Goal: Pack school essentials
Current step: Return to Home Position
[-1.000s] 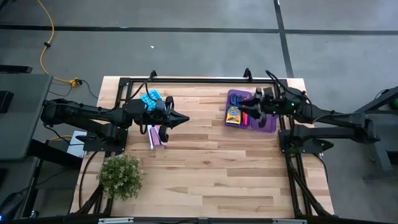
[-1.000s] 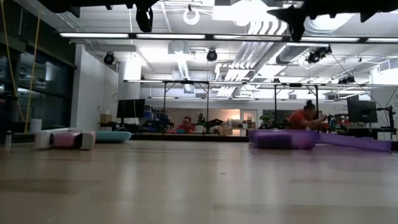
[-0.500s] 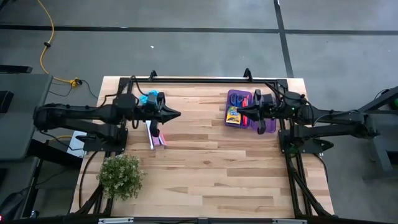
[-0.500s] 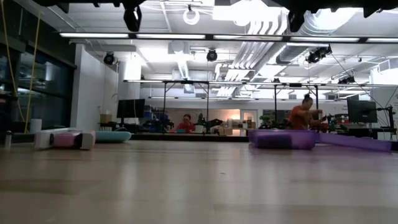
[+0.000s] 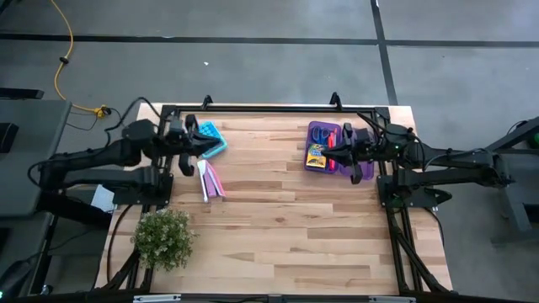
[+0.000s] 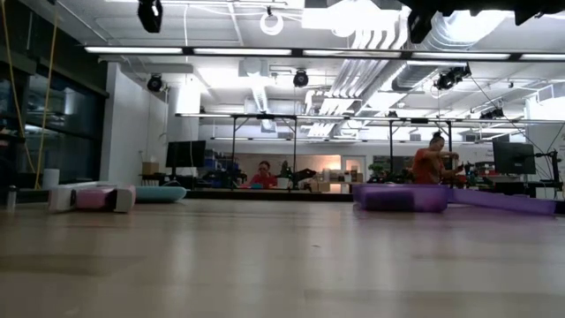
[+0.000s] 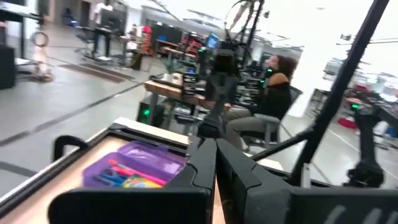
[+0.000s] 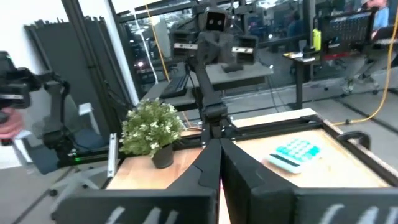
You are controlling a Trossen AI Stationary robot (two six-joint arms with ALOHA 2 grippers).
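The purple case (image 5: 338,150) lies open at the far right of the table. It holds a yellow crayon box (image 5: 317,156), blue-handled scissors (image 7: 112,178) and a pink-red pen (image 5: 331,156). My right gripper (image 5: 330,145) hovers shut above the case with nothing in it. A stapler, pink and white, lies on the wood at the far left. Beyond it is a teal calculator (image 5: 211,135). My left gripper (image 5: 205,146) is shut and empty, raised beside the calculator and above the stapler's far end.
A bushy potted plant (image 5: 164,238) stands at the near left. The black frame rail (image 5: 269,108) runs along the far edge. Bare wood (image 5: 286,227) spans the middle and near part of the table. People sit in the room beyond the table (image 6: 433,163).
My left gripper has drawn back toward the table's left edge and risen, uncovering the calculator and the stapler, which lie where they were. My right gripper has risen a little over the case.
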